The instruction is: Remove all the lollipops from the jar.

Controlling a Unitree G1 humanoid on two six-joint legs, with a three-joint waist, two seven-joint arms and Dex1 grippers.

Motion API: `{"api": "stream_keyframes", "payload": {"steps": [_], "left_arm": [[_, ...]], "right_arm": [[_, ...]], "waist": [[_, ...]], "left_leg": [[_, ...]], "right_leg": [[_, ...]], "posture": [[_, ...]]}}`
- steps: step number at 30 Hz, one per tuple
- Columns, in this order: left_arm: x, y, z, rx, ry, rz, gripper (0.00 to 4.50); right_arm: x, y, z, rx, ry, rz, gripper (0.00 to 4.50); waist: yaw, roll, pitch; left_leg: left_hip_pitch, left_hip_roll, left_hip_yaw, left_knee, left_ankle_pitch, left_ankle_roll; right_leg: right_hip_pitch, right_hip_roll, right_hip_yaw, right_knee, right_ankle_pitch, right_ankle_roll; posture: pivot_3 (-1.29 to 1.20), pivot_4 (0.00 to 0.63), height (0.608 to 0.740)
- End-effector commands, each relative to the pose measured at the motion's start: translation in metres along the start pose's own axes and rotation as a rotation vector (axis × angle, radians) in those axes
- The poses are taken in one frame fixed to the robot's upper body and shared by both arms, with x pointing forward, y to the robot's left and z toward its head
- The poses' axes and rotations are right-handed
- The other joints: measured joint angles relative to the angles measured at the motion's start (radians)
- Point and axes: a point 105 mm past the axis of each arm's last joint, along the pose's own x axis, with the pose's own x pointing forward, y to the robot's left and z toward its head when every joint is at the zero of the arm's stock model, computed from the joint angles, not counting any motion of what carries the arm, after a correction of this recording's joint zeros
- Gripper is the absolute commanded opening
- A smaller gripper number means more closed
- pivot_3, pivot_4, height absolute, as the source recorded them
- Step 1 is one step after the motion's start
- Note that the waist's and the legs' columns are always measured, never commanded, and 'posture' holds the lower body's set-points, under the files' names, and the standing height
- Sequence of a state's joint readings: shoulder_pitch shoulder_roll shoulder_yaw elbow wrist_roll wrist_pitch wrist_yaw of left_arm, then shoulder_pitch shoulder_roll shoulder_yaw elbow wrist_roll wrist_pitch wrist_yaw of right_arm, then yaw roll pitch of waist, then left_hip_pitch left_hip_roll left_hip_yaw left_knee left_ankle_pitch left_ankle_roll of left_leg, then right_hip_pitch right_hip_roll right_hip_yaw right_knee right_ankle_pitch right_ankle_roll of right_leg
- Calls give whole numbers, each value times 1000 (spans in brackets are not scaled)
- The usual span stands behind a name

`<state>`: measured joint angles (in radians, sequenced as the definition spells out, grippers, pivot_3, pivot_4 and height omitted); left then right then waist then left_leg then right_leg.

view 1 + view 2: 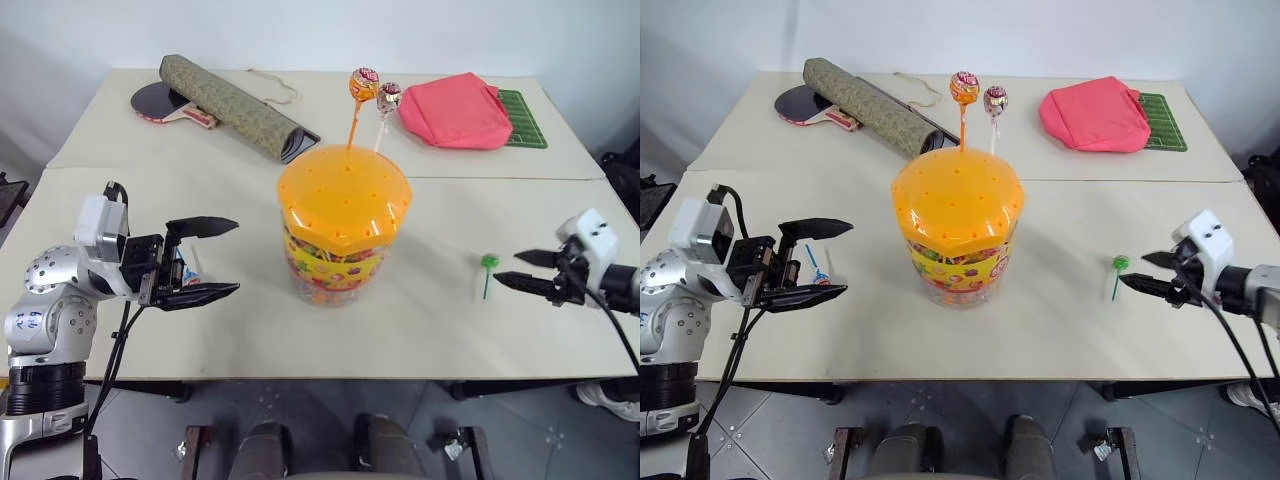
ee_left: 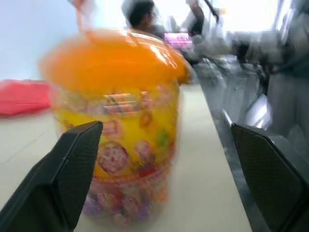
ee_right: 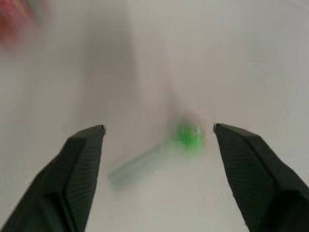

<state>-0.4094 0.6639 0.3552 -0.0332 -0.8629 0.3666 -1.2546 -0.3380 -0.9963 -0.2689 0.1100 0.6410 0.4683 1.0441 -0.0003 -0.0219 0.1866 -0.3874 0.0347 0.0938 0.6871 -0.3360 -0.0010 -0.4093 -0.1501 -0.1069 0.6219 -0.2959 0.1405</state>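
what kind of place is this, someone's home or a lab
Probably a lab or test room: pale work tables pushed together against a bare wall, set with props such as a candy jar, a table tennis bat and a rolled mat.

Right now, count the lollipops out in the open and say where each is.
4. Orange-stick lollipop and white-stick lollipop stand in the jar lid; the green lollipop lies on the table by the right gripper; a blue-stick lollipop lies beside the left gripper.

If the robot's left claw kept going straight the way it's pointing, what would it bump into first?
Most likely the jar. The open left gripper points across the table at it, and the left wrist view shows the jar right between its fingers, with bare table before it. Exact depth is hard to judge.
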Motion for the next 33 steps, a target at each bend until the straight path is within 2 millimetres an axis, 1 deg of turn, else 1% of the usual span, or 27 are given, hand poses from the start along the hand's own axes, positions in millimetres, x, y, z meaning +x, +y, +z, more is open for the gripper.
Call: {"api": "stream_keyframes", "payload": {"steps": [1,3,4,6,9,13,15,17,19,22,25,26,27,31,33], "left_arm": [[3,7,30,9,-131,66,4500],[0,18,33,-29,-162,130,4500],[0,21,34,-48,-168,149,4500],[1,24,34,-44,-165,154,4500],[7,20,33,-57,-142,122,4500],[9,17,31,-64,-132,111,4500],[9,16,31,-62,-131,115,4500],[8,15,30,-53,-118,112,4500],[8,13,30,-49,-115,113,4500],[6,12,32,-39,-120,124,4500],[6,11,33,-33,-124,128,4500],[6,10,33,-33,-123,127,4500],[6,10,33,-33,-124,126,4500],[6,11,33,-31,-130,123,4500],[7,10,33,-29,-129,115,4500]], "right_arm": [[3,20,71,-92,-304,115,3586],[27,39,98,-65,-390,205,3586],[36,46,106,-63,-408,233,3586],[51,52,114,-46,-420,264,3586],[85,57,133,23,-425,264,3586],[107,71,139,35,-375,322,3586],[118,70,143,63,-368,304,3586],[119,77,144,53,-364,351,3586],[118,79,144,61,-371,373,3586],[118,78,144,62,-375,379,3022],[118,79,146,57,-393,390,2129],[118,79,147,55,-402,393,1714],[118,80,149,50,-413,402,1467],[113,80,155,36,-483,410,112],[106,72,162,56,-564,386,44]], "waist": [[-1,0,0],[-6,0,0],[-7,0,0],[-5,0,0],[-4,0,0],[5,0,0],[-2,0,0],[-4,0,0],[-4,0,0],[-6,0,0],[-6,0,0],[-6,0,0],[-6,0,0],[-7,0,0],[-5,0,0]], "left_leg": [[0,0,-1,0,0,0],[1,0,-1,0,0,0],[1,0,-1,0,0,0],[1,0,-1,0,0,-1],[0,0,-1,-1,0,-1],[-1,-1,-4,-1,0,-1],[-1,-1,-4,-1,0,-1],[-1,-1,-3,-2,0,-1],[-1,-1,-4,-2,0,-1],[-1,-1,-3,-2,0,-1],[-1,-1,-3,-2,0,-1],[-1,-1,-3,-2,0,-1],[-1,-1,-3,-2,0,-1],[-1,-1,-3,-2,0,-1],[-1,-1,-3,-2,0,-1]], "right_leg": [[0,0,0,0,0,0],[0,0,0,2,0,0],[0,0,0,2,0,0],[0,1,0,3,0,0],[-1,0,-1,3,0,0],[-1,0,-3,4,0,0],[-1,0,-3,4,0,0],[-2,0,-3,4,0,0],[-2,0,-3,4,0,0],[-2,0,-3,4,0,0],[-2,0,-3,4,0,0],[-2,0,-3,4,0,0],[-2,0,-3,4,0,0],[-2,0,-3,4,0,0],[-2,0,-3,4,0,0]], "posture": [[0,150,740],[0,150,740],[0,150,740],[0,150,740],[0,150,740],[0,150,740],[0,150,740],[0,150,740],[0,150,740],[0,150,740],[0,150,740],[0,150,740],[0,150,740],[0,150,740],[0,150,740]]}}
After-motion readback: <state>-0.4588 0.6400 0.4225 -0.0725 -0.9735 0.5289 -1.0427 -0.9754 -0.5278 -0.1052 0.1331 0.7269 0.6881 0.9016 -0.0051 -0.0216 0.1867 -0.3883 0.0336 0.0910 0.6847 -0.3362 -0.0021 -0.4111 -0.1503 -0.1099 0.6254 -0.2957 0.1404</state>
